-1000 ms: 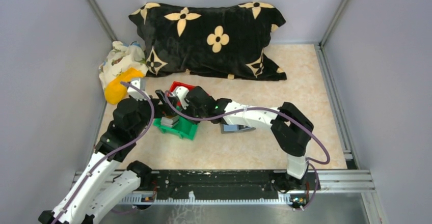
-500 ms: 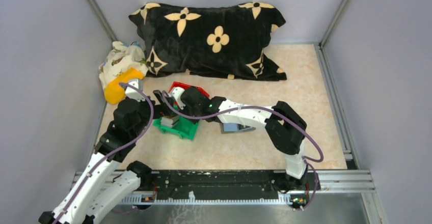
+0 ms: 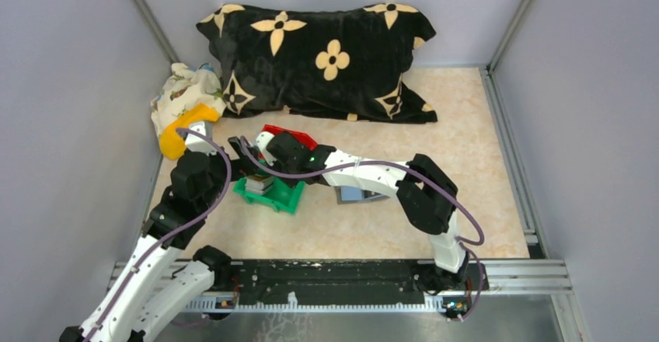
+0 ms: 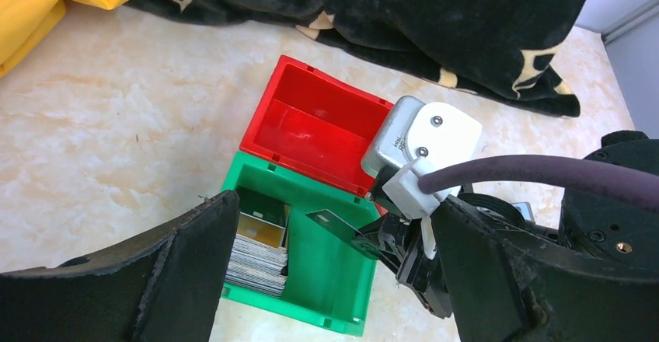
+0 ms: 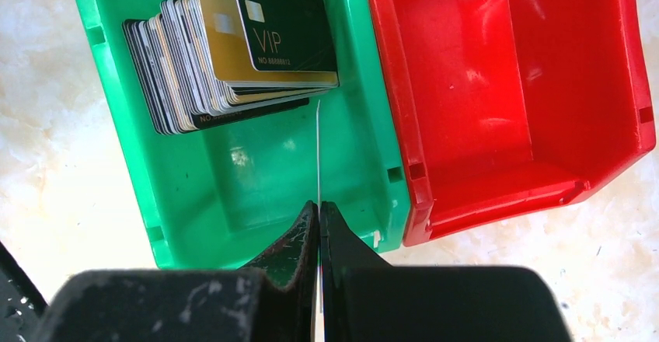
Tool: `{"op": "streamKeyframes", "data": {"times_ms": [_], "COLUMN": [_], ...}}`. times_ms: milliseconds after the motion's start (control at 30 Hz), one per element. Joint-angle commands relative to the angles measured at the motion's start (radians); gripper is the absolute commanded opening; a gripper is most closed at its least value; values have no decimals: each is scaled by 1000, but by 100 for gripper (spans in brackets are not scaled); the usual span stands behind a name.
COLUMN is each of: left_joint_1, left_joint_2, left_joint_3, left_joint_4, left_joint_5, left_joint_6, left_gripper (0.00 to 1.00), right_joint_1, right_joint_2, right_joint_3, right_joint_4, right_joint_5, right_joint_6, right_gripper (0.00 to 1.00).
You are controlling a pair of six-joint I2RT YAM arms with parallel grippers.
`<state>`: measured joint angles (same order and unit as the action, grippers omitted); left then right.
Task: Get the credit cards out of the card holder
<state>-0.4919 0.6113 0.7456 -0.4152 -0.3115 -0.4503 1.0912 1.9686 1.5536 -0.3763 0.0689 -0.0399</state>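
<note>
1. From above, the card holder [image 3: 356, 195] is seen on the desk [image 3: 466, 148] under the right forearm, just right of the green bin [image 3: 289, 199].
2. Left wrist: the left jaws are spread wide above the green bin [image 4: 311, 287]; a dark card [image 4: 336, 223] is pinched by the right jaws.
3. Right wrist: that card [image 5: 318, 151] is seen edge-on, clamped over the bin beside the card stack [image 5: 233, 54].

We picture a green bin [image 5: 233, 194], a red bin [image 5: 482, 85], a gold card [image 5: 221, 43], a black VIP card [image 5: 284, 23], a dark card [image 4: 334, 222], a black pillow [image 3: 319, 85] flowered in cream.
</note>
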Motion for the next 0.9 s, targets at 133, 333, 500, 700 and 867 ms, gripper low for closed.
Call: {"op": "streamKeyframes", "data": {"times_ms": [133, 333, 500, 700, 867], "left_joint_1": [-24, -24, -23, -22, -22], "left_joint_2": [9, 14, 7, 11, 11], "left_joint_3": [0, 1, 4, 3, 4], "left_joint_4": [134, 135, 129, 129, 128], "left_joint_5": [120, 126, 120, 119, 120], "left_joint_6": [-29, -29, -27, -28, -26], "left_gripper": [99, 99, 99, 99, 99], "right_joint_1": [188, 217, 248, 275, 279], "right_joint_2": [24, 44, 70, 99, 93], "right_joint_3": [73, 68, 85, 144, 148], "right_joint_4": [20, 32, 38, 15, 17], "right_joint_5": [-132, -146, -155, -160, -168], "right_joint_6": [-137, -126, -124, -136, -137], "right_gripper": [0, 0, 0, 0, 0]}}
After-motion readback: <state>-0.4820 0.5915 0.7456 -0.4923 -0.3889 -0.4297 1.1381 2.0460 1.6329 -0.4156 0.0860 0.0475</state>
